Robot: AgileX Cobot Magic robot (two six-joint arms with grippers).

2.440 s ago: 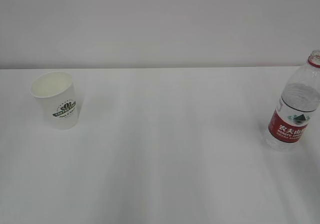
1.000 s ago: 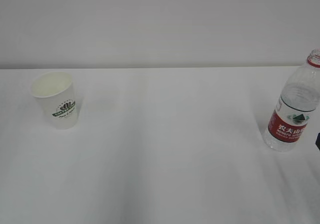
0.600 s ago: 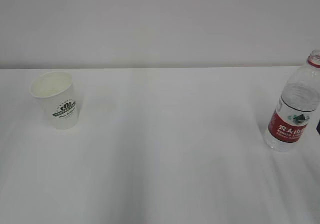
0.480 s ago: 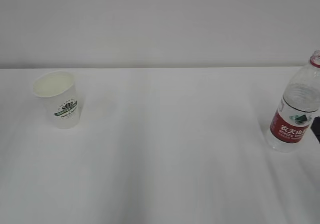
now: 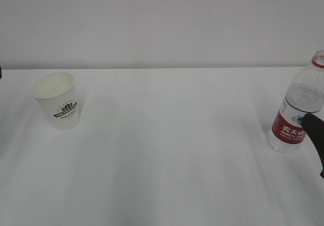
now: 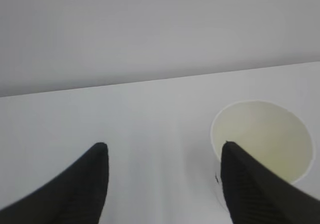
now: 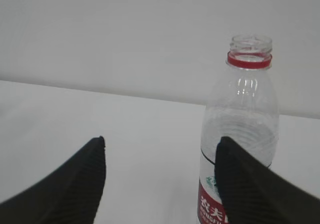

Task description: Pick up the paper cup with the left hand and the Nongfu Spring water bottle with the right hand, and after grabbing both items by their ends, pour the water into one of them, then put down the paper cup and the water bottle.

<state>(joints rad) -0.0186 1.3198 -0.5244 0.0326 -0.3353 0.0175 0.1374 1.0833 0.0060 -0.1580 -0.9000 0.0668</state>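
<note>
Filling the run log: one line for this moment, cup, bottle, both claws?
paper cup upright, empty, untouched | water bottle upright, uncapped | left claw open beside cup | right claw open at bottle

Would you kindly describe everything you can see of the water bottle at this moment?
The Nongfu Spring water bottle is clear ribbed plastic with a red label bearing white characters and a red neck ring. Its mouth is open, with no cap on. It stands upright on the white table at the far right, partly filled with water. The right hand has its open jaws beside it; one dark jaw overlaps its lower side, though contact cannot be judged.
</note>
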